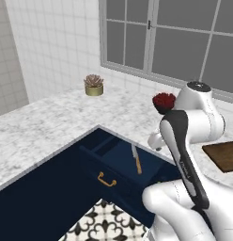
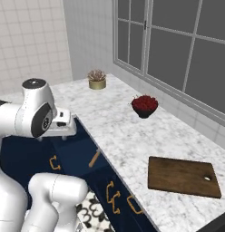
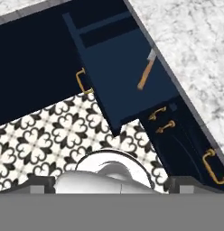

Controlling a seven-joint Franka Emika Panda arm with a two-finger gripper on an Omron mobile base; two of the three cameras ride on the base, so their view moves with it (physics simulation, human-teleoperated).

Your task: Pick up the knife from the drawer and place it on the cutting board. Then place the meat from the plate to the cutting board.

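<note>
The navy drawer (image 1: 119, 162) (image 3: 118, 67) stands pulled out from under the marble counter, its gold handle (image 1: 106, 179) at the front. Inside lies the knife (image 1: 136, 159) (image 3: 146, 72) (image 2: 94, 159), silver blade and tan handle, near the drawer's right side. My gripper (image 3: 113, 184) hangs high above the drawer and the floor, looking down, open, its fingertips (image 3: 41, 185) far apart with nothing between them. The dark brown cutting board (image 2: 182, 176) (image 1: 225, 156) lies on the counter to the right. The meat and the plate are out of view.
A dark bowl of red berries (image 2: 144, 105) (image 1: 164, 101) and a small potted plant (image 2: 97, 79) (image 1: 94, 85) stand on the counter by the window. Navy cabinet doors with gold handles (image 3: 161, 120) sit beside the drawer, above patterned floor tiles (image 3: 37, 140).
</note>
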